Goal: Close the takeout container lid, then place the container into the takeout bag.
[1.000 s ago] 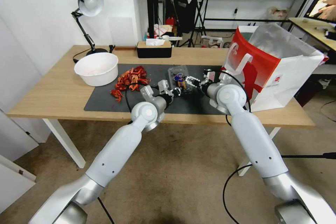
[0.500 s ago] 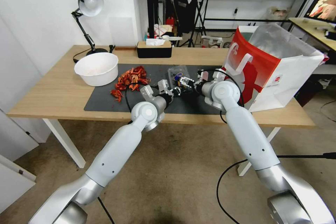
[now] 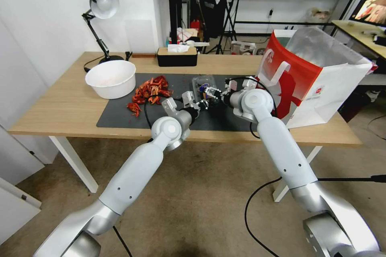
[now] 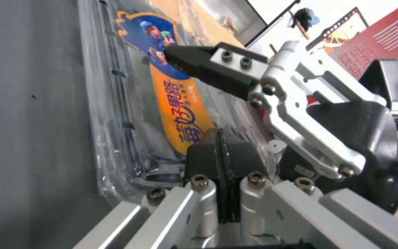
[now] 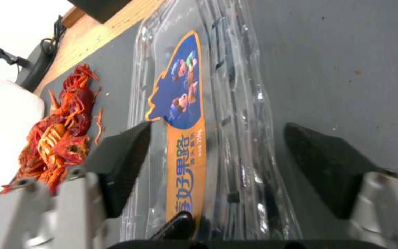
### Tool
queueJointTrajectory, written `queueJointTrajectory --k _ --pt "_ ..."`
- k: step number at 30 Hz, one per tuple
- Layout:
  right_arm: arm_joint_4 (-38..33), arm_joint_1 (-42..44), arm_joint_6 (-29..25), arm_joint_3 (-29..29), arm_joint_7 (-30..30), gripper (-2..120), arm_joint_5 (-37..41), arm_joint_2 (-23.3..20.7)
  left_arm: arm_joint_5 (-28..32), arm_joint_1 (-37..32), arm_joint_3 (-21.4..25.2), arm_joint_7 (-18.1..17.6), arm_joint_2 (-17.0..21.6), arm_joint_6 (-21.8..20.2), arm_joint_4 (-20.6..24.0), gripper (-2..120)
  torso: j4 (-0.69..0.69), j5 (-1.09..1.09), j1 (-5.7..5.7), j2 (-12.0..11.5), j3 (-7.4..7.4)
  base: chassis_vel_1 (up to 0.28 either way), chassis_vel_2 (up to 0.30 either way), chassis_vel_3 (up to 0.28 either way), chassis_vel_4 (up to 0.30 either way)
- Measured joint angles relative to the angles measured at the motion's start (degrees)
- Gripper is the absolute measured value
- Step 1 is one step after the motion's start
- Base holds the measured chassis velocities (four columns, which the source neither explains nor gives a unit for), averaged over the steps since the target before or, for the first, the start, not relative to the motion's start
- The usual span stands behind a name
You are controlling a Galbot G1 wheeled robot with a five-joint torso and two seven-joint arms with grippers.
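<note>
Wooden tabletop carries a dark grey mat across its middle, and on the mat, toward the far edge and right of centre, the takeout container is laid flat. Its lid appears to be folded down over the base, though whether it is snapped shut cannot be told. The box is of clear, creased plastic with ribbed sides; a blue and orange sticker with cartoon figures and printed characters is carried on the top face, and little of the contents can be made out through it.

The left gripper is set at the near end of the container, its dark pads pressed together at the rim; whether plastic is pinched between them cannot be told. It seems to be placed there to steady the box. The right gripper is held over the container from the right with its jaws spread wide, one pad on each side of the box, apparently lined up for a grasp across its width.

The takeout bag is stood open at the right edge of the tabletop, near enough for a short carry. A white bowl and red crayfish shells are left on the mat's left part.
</note>
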State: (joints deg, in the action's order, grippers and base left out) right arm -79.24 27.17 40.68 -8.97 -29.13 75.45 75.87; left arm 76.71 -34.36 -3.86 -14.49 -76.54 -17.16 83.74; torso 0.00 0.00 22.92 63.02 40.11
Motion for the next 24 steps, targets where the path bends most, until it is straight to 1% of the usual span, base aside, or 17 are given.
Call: queueJointTrajectory --k 1,2,3,6,7,9,10,11,12,13,14,15,17,18,19,21,24 --pt "0.01 -0.01 0.04 -0.03 -0.16 70 0.13 0.03 -0.01 -0.04 0.02 0.0 0.06 0.02 0.03 0 0.0 0.0 0.0 0.0 0.0 0.0 0.0 0.0 0.0" --pt "0.02 -0.01 0.09 -0.08 -0.34 63 0.27 0.09 -0.01 -0.11 0.06 0.0 0.17 0.03 0.1 0 0.0 0.0 0.0 0.0 0.0 0.0 0.0 0.0 0.0" --pt "0.02 -0.01 0.09 -0.08 -0.34 63 0.27 0.09 -0.01 -0.11 0.06 0.0 0.17 0.03 0.1 0 0.0 0.0 0.0 0.0 0.0 0.0 0.0 0.0 0.0" --pt "0.02 0.22 0.12 -0.28 -0.54 50 0.32 0.19 -0.01 -0.29 0.23 0.0 0.44 0.05 0.32 0 0.0 0.0 0.0 0.01 0.0 0.0 0.0 0.0 0.0" --pt "0.02 0.22 0.12 -0.28 -0.54 50 0.32 0.19 -0.01 -0.29 0.23 0.0 0.44 0.05 0.32 0 0.0 0.0 0.0 0.01 0.0 0.0 0.0 0.0 0.0" --pt "0.01 0.6 0.14 -0.46 -0.6 37 0.31 0.25 0.0 -0.42 0.36 0.02 0.65 0.08 0.52 0 0.0 0.0 0.0 0.01 0.0 0.0 0.0 0.0 0.0" --pt "0.01 0.6 0.14 -0.46 -0.6 37 0.31 0.25 0.0 -0.42 0.36 0.02 0.65 0.08 0.52 0 0.0 0.0 0.0 0.01 0.0 0.0 0.0 0.0 0.0" --pt "0.0 0.74 0.14 -0.52 -0.6 34 0.31 0.26 0.0 -0.45 0.43 0.02 0.73 0.09 0.56 0 0.0 0.0 0.0 0.01 0.0 0.0 0.0 0.0 0.0" --pt "-0.02 0.88 0.13 -0.59 -0.59 28 0.29 0.26 0.03 -0.47 0.49 0.04 0.81 0.13 0.65 0 0.0 0.0 0.0 0.01 0.0 0.0 0.0 0.0 0.0" --pt "-0.04 0.95 0.12 -0.66 -0.57 28 0.28 0.27 0.06 -0.48 0.53 0.07 0.88 0.18 0.7 0 0.0 0.0 0.0 0.01 -0.01 0.0 0.0 0.0 0.0" --pt "-0.06 0.99 0.1 -0.74 -0.53 19 0.26 0.28 0.1 -0.51 0.61 0.11 1.01 0.26 0.75 0 0.0 0.0 -0.01 0.01 -0.01 0.0 0.0 0.0 0.0" --pt "-0.06 0.99 0.1 -0.74 -0.53 19 0.26 0.28 0.1 -0.51 0.61 0.11 1.01 0.26 0.75 0 0.0 0.0 -0.01 0.01 -0.01 0.0 0.0 0.0 0.0" --pt "-0.07 1.0 0.05 -0.85 -0.47 9 0.22 0.29 0.16 -0.53 0.72 0.14 1.23 0.32 0.89 0 0.0 0.0 -0.01 0.01 0.0 0.0 0.0 0.0 0.0" --pt "-0.07 0.98 0.02 -0.89 -0.43 6 0.21 0.29 0.2 -0.55 0.78 0.14 1.37 0.38 0.99 0 0.0 0.0 -0.01 0.01 -0.01 0.0 0.0 0.0 0.0" --pt "-0.07 0.98 0.02 -0.89 -0.43 6 0.21 0.29 0.2 -0.55 0.78 0.14 1.37 0.38 0.99 0 0.0 0.0 -0.01 0.01 -0.01 0.0 0.0 0.0 0.0" --pt "-0.07 0.86 -0.04 -0.94 -0.4 0 0.18 0.28 0.27 -0.67 1.12 0.14 1.73 0.52 1.42 0 0.0 0.0 -0.01 0.01 0.0 0.0 0.0 0.0 0.0" --pt "-0.07 0.77 -0.08 -1.01 -0.39 0 0.18 0.28 0.31 -1.07 1.59 0.14 2.26 0.71 2.32 0 0.0 0.0 0.0 0.01 0.0 0.0 0.0 0.0 0.0"
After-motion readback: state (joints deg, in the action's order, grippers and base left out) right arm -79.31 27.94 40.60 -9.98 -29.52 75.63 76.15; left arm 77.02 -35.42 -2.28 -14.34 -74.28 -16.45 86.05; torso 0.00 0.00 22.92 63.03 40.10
